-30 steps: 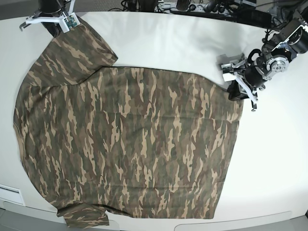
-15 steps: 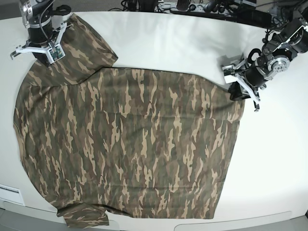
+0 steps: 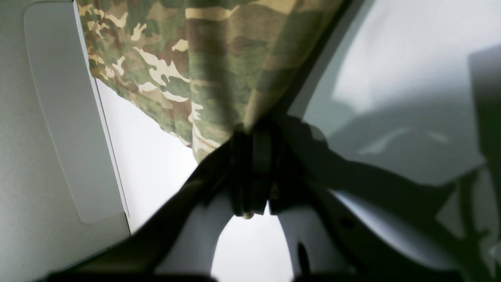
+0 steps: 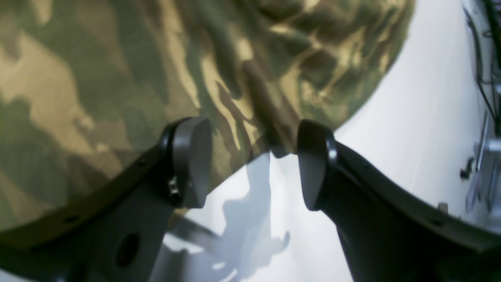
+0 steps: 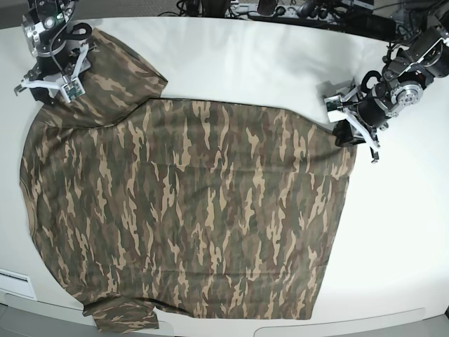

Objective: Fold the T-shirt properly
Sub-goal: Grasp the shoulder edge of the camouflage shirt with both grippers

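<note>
The right gripper (image 5: 52, 74) sits over the sleeve at the far corner of the T-shirt (image 5: 189, 210), its dark rounded pads (image 4: 191, 160) spread wide with the soft camouflage cloth's curved edge between them. Smooth white table (image 5: 252, 63) lies open beside it. The shirt spreads flat from there toward the left gripper (image 5: 349, 130), whose jaws are pinched tight on the hem corner, with bare tabletop beyond.

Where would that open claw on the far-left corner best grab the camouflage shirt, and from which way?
Best guess: the sleeve's outer edge, which lies between the open right end effector fingers. The T-shirt lies flat on the table, so coming from the bare table side lets one finger slip under the hem.
</note>
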{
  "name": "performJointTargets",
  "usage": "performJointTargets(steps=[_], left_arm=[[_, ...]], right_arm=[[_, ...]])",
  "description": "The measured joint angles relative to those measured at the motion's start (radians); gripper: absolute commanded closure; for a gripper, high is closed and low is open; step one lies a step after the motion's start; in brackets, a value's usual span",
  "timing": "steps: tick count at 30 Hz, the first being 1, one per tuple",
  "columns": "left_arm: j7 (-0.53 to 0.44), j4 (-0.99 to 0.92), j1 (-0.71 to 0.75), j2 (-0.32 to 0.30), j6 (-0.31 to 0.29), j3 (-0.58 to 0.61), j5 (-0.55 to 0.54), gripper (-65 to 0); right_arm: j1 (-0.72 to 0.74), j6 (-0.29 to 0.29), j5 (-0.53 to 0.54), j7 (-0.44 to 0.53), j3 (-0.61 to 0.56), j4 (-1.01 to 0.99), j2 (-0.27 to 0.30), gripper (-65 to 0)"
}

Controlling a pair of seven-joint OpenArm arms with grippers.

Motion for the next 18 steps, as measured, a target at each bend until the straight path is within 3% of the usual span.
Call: performJointTargets(steps=[18], left_arm=[[0.0, 0.002, 0.0, 0.0, 0.0, 0.0, 0.0, 0.0]], right_arm=[[0.06, -0.031, -0.083, -0.025, 0.0, -0.018, 0.024, -37.7]])
